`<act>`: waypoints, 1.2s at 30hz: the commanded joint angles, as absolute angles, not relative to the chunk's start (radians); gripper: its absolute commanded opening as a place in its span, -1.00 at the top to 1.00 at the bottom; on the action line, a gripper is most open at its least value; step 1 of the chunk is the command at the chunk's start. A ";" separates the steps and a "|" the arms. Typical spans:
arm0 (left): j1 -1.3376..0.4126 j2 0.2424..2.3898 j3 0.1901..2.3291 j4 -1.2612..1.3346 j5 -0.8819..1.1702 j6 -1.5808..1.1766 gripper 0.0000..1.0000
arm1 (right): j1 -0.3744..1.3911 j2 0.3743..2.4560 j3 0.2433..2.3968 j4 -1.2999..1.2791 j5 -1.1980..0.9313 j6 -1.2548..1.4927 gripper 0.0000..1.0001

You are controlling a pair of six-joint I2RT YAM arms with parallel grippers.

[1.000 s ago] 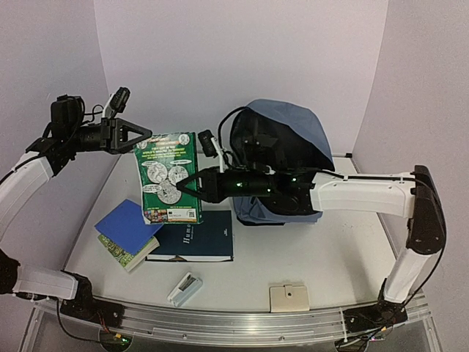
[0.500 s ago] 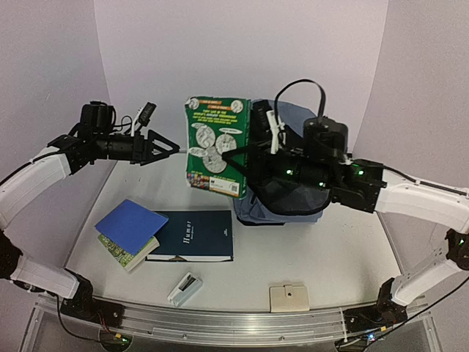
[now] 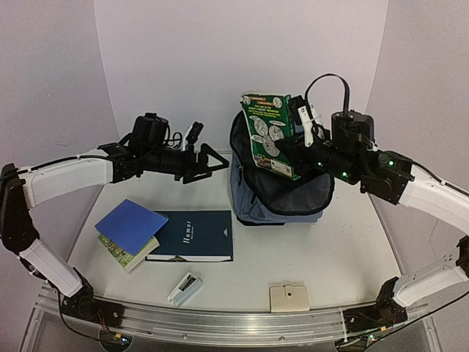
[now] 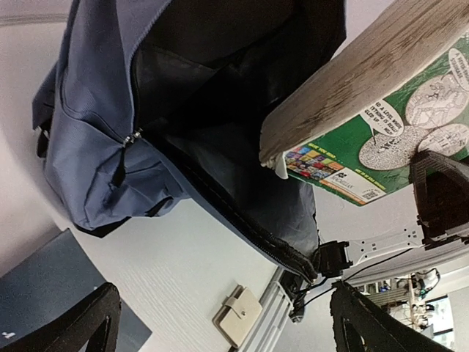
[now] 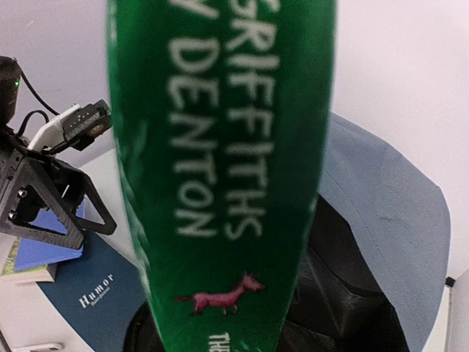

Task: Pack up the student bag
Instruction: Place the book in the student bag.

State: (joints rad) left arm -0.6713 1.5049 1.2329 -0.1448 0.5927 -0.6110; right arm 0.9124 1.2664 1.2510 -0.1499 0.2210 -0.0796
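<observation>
The student bag (image 3: 249,199), slate-blue with black lining, stands at the back of the table with its mouth open (image 3: 287,187). A green book (image 3: 269,136) hangs tilted over that mouth, and my right gripper (image 3: 298,150) is shut on its right edge. The right wrist view is filled by the book's spine (image 5: 227,169), which hides the fingers; the bag (image 5: 385,213) lies behind it. My left gripper (image 3: 210,163) is open and empty, just left of the bag. In the left wrist view its fingers (image 4: 80,323) frame the bag (image 4: 95,139) and the book's page edge (image 4: 344,88).
A dark blue "Humor" book (image 3: 194,235) lies flat in front of the bag. A blue book (image 3: 130,224) rests on another book (image 3: 121,253) to its left. A small white case (image 3: 185,289) and a beige wallet (image 3: 289,297) sit by the front rail.
The right arm has carried the green book up and to the right, over the bag's mouth. The left gripper has let go of it, opened wide and swung right toward the bag.
</observation>
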 commanded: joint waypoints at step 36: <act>-0.846 1.725 1.368 -0.076 0.569 -0.734 0.99 | 0.802 1.405 1.177 -0.021 0.415 -0.678 1.00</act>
